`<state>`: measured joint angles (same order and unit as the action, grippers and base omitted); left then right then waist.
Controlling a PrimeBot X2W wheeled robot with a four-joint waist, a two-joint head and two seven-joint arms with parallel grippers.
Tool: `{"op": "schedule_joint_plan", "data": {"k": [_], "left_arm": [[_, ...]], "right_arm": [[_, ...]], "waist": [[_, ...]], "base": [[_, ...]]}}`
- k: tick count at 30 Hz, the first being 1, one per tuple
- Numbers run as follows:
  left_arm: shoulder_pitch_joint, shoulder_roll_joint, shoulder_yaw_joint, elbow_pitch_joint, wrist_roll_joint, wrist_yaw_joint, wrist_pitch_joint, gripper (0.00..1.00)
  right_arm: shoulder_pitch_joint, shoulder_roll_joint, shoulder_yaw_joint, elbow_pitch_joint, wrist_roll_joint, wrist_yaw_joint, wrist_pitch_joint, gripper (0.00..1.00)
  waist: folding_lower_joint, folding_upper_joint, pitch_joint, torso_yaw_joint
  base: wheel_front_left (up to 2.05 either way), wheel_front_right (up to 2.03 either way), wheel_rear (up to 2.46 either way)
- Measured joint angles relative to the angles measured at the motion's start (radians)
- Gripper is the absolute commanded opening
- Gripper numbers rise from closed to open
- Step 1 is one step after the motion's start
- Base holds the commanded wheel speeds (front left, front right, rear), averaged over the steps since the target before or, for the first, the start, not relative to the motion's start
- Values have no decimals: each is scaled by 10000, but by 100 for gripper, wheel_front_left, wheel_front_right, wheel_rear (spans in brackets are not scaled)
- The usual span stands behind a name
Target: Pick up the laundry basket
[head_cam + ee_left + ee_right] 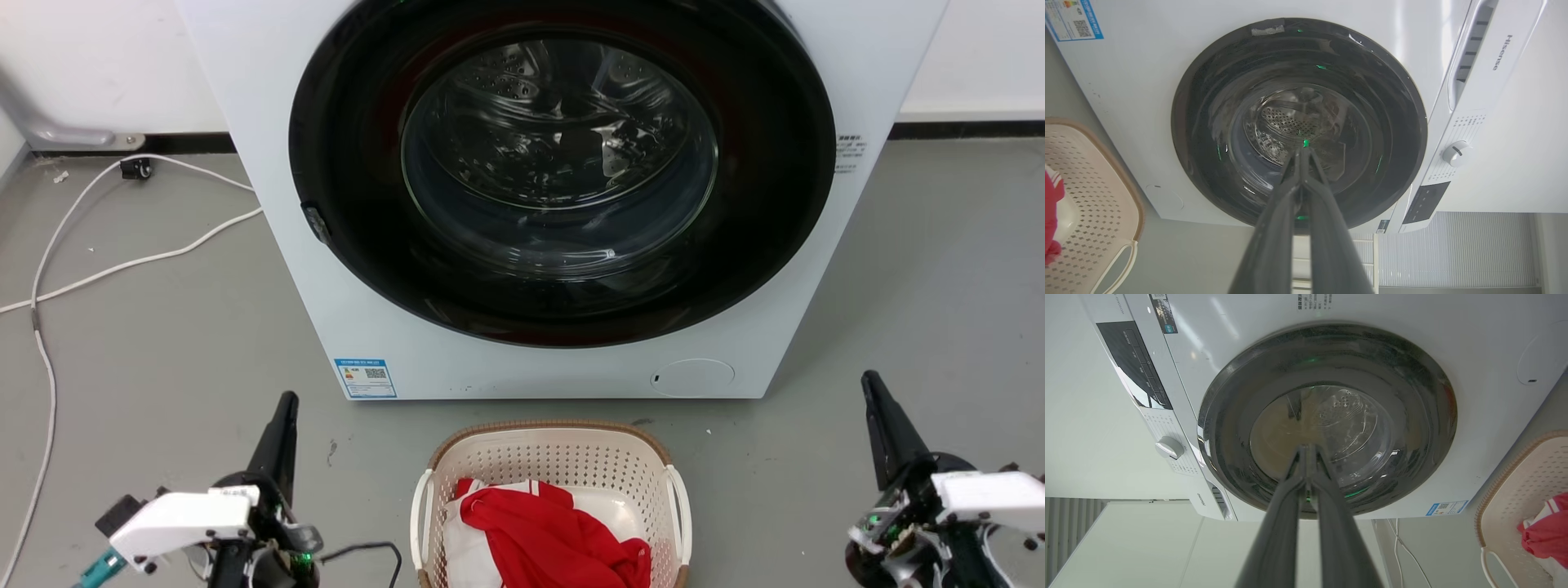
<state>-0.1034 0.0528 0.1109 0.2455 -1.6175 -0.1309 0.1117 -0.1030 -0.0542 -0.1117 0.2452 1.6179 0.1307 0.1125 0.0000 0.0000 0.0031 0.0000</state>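
Note:
The laundry basket, cream with perforated walls, a brown rim and white side handles, sits on the floor at the bottom centre of the head view, holding red and white cloth. Its corner also appears at the left edge of the left wrist view and at the right edge of the right wrist view. My left gripper stands shut well to the basket's left, fingers pointing up that view. My right gripper stands shut far to the basket's right. Both are empty, their tips together.
A white washing machine with a closed dark round door stands right behind the basket. White cables trail over the grey floor at the left. A dark cable lies by my left arm.

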Motion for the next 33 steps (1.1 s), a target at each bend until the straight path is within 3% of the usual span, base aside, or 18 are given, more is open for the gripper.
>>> {"op": "schedule_joint_plan", "data": {"k": [1, 13, 21, 33], "left_arm": [[25, -6, -10, 52, -2, 0, -2, 100], [498, -75, -194, 244, 280, 4, -382, 100], [574, -73, 13, 69, 1041, 6, -757, 100], [685, -73, 320, -510, 2708, 535, -1250, 100]], "right_arm": [[31, 2, 6, 44, 4, 2, -4, 100], [511, 58, 322, 410, -272, -13, -397, 100], [513, 58, 399, 408, -882, -13, -759, 100], [503, 59, 140, 178, -3634, -13, -1262, 100]], "waist": [[0, 0, 0, 0], [0, 0, -10, -2], [0, 0, -23, -6], [0, 0, -23, 5]], "base": [[0, 0, 0], [0, 0, 0], [0, 0, 0], [0, 0, 0]]}}
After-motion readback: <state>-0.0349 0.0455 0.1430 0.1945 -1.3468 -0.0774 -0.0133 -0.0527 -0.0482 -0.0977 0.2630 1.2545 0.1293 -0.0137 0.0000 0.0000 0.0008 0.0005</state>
